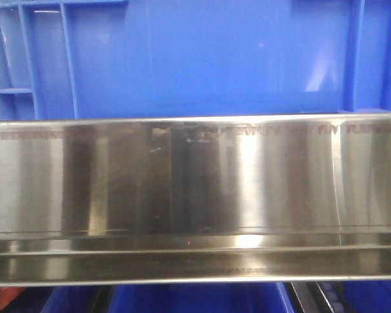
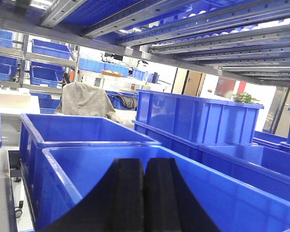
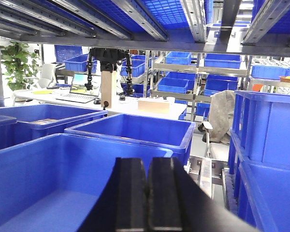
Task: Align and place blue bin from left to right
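Facing view: a blue bin point(image 1: 202, 59) fills the upper half of the front picture, seated behind a steel rail point(image 1: 195, 195).
Bin orientation: its broad side wall faces the camera and its long axis runs left to right, level with the rail.
Bin location: on the rack shelf, directly above and behind the rail; its ends run off both sides of the picture.
Bin surface: smooth flat plastic wall, a shallow recessed panel at the middle, vertical ribs near both ends.
Rail surface: brushed, mirror-bright metal with vertical streaks of glare and a stepped lip along the bottom.
Front view only: no arm and no gripper appears there; more blue plastic shows below the rail.
Left wrist view: the left gripper point(image 2: 144, 193) has its black fingers pressed together, nothing between them, above the near wall of an open blue crate point(image 2: 217, 193).
Left wrist view, surroundings: a second crate point(image 2: 82, 133) behind it, a tall ribbed crate point(image 2: 198, 121) to the right, roller tracks point(image 2: 208, 29) overhead, a grey cloth point(image 2: 87, 101) draped over a chair.
Right wrist view: the right gripper point(image 3: 148, 193) also has its fingers closed against each other, empty, over a large open tub point(image 3: 48, 183).
Right wrist view, surroundings: another tub point(image 3: 135, 130) beyond, a laptop point(image 3: 79, 94) on a desk, a potted plant point(image 3: 14, 63) at left.
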You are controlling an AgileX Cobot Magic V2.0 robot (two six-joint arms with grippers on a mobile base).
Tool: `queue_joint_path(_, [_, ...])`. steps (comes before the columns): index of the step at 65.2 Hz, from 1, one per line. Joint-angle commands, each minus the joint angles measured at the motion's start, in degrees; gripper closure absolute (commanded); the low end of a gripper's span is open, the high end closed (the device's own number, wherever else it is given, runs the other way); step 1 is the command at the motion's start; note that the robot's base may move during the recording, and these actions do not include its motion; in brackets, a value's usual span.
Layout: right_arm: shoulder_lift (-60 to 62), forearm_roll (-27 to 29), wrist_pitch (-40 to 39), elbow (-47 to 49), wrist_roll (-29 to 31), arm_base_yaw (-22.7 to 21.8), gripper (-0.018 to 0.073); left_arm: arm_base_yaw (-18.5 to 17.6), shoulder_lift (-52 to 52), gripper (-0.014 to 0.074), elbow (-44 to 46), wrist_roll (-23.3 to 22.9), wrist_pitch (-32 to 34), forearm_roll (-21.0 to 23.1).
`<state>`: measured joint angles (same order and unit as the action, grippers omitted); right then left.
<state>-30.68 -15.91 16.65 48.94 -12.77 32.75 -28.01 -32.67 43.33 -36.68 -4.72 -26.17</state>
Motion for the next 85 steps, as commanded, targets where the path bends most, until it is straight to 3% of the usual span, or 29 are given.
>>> queue_joint_path(1, [0.33,-0.51,-0.88,-0.17,0.50,0.04,0.0639,-0.39,0.35,0.0707,-0.07,0.30,1.04,-0.13])
queue_joint_path(85, [0.33,-0.51,-0.88,-0.17,0.50,0.04,0.0639,-0.39,0.35,0.0707,-0.07,0.30,1.04,-0.13])
